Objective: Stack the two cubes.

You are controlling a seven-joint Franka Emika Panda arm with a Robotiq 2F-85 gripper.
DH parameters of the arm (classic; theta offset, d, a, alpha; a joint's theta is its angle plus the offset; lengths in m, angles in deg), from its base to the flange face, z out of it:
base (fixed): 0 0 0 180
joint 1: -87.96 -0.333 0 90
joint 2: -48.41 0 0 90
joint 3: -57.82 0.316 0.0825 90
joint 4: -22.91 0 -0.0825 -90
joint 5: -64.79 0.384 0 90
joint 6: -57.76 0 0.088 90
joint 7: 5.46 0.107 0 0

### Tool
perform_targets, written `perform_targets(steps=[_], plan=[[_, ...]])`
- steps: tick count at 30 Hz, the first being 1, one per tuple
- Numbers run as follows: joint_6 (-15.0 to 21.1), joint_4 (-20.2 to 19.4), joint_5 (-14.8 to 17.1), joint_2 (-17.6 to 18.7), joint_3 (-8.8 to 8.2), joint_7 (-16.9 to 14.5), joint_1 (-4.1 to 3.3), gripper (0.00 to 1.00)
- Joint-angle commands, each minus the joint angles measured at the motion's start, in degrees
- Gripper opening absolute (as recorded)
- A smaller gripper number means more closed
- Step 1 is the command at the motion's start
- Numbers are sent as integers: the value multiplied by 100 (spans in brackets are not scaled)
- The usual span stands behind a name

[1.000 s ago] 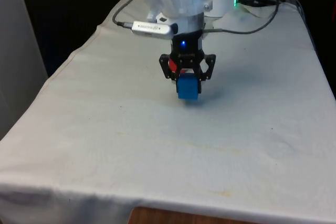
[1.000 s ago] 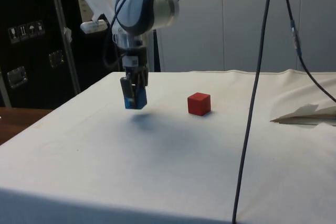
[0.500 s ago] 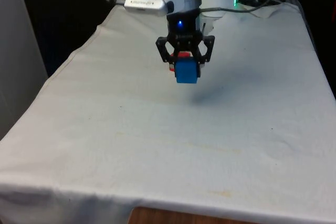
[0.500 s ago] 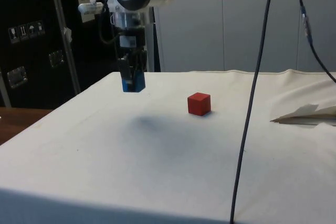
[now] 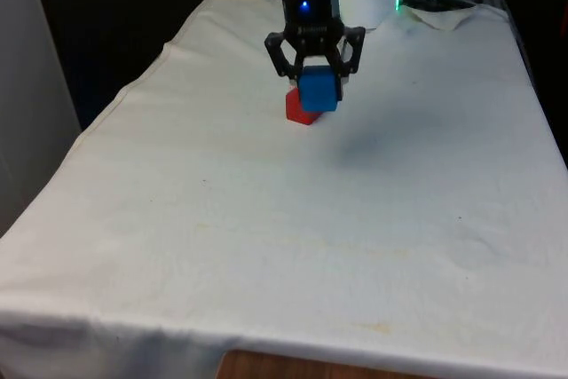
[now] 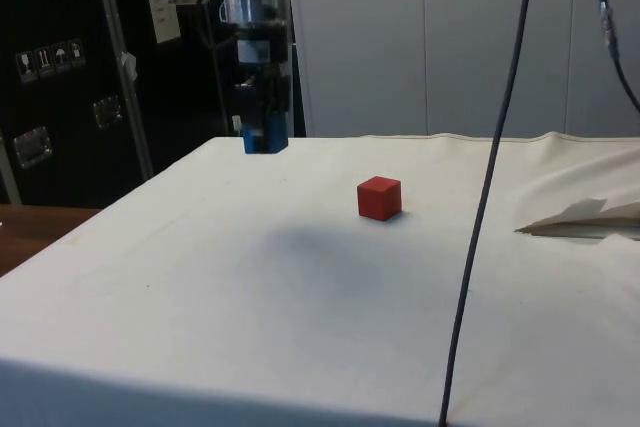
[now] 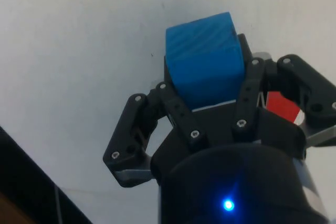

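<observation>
A: Start with the front view. What does the gripper (image 5: 317, 86) have?

B: It is clamped on the blue cube (image 5: 318, 92), with one black finger on each side of it. The cube hangs in the air, well clear of the white cloth (image 5: 266, 219).

A: And the red cube (image 5: 300, 109)?

B: It sits on the cloth. From this camera the blue cube overlaps its upper corner towards the front view's right, so part of the red one is hidden. A soft shadow lies on the cloth further towards the front view's right.

A: Does the side view settle how they stand to each other?

B: Yes. There the gripper (image 6: 264, 137) holds the blue cube (image 6: 264, 137) high above the cloth (image 6: 300, 297), and the red cube (image 6: 379, 198) rests on the cloth well apart from it, lower and off to one side. The two are not touching, and the blue one is not over the red one. A faint shadow marks the cloth between them. A dark cable (image 6: 490, 187) hangs down across this view, nearer the camera than the red cube.

A: What about the wrist view?

B: The fingers (image 7: 176, 111) press on two opposite faces of the blue cube (image 7: 203, 61), which juts out past the fingertips with its ribbed face towards the camera. The gripper (image 7: 207, 98) is shut tight on it. A corner of the red cube (image 7: 281, 106) peeks out behind one finger's linkage, down on the cloth (image 7: 79, 51).
</observation>
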Motion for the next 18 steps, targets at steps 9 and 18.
perform_targets(steps=[9, 18], plan=[[160, -521, -46, -418, -6, -29, -29, 0], [321, -1014, -80, -785, 0, -80, -34, 0]])
